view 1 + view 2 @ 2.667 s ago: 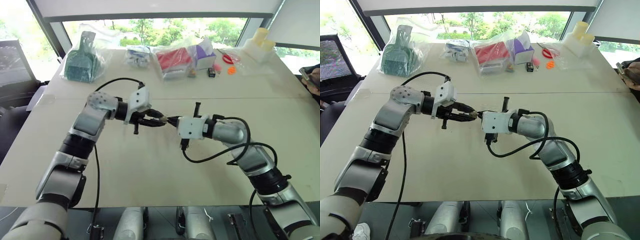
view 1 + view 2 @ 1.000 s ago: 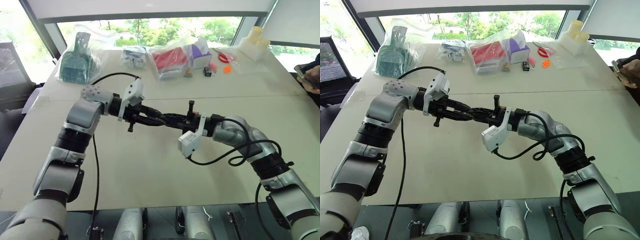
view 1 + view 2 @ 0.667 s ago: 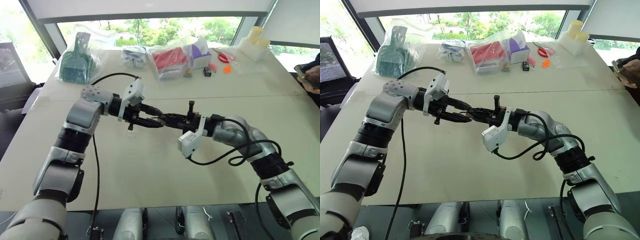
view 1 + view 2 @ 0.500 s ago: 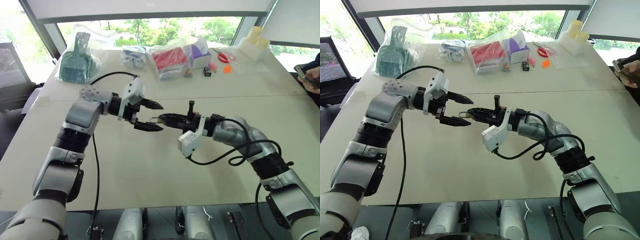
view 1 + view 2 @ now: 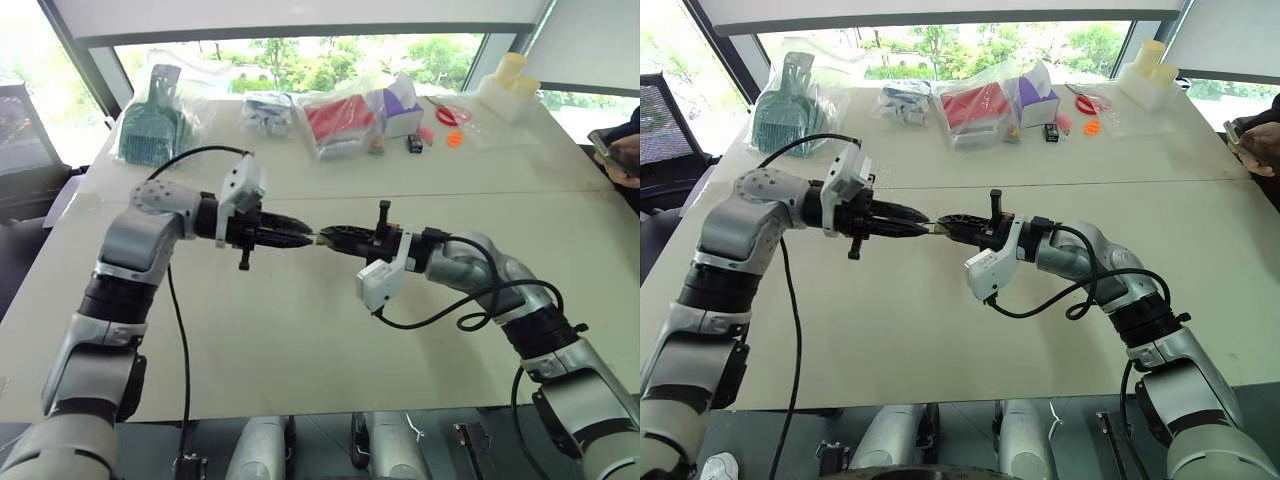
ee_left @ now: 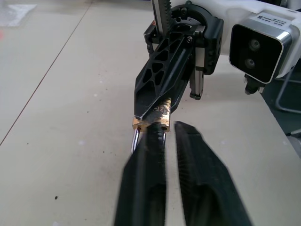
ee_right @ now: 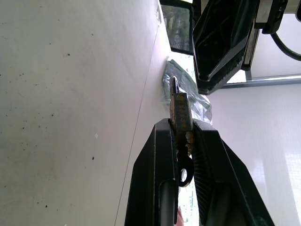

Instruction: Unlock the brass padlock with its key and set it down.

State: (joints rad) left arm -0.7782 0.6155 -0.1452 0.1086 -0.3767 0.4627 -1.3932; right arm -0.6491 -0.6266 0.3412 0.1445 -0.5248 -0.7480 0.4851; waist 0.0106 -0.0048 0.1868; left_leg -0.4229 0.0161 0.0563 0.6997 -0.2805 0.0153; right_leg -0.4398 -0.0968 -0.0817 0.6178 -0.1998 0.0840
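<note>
The brass padlock point(image 6: 150, 121) is a tiny gold block, held level in the air over the middle of the table point(image 5: 300, 340). My right gripper point(image 7: 181, 126) is shut on it, and a thin silvery loop point(image 6: 135, 141) sticks out level from it toward my left gripper. In the right wrist view a dark ring point(image 7: 186, 172) shows between the fingers below the lock body. My left gripper point(image 5: 303, 240) points at the lock from the other side. Its fingers point(image 6: 146, 183) are shut with nothing seen between them, and one tip lies against the lock's end. The dark ring is the key's head.
Along the table's far edge lie clear bags: a green dustpan set point(image 5: 150, 125), white parts point(image 5: 268, 110), red items point(image 5: 345, 120), a purple box point(image 5: 405, 105). Farther right are small orange pieces point(image 5: 462, 138) and white bottles point(image 5: 515, 85). A person's hand point(image 5: 622, 150) is at the right edge.
Half a second ago my left gripper stood wide open at the padlock's end. It has now shut and drawn back slightly to the left. The right arm and the padlock stayed still.
</note>
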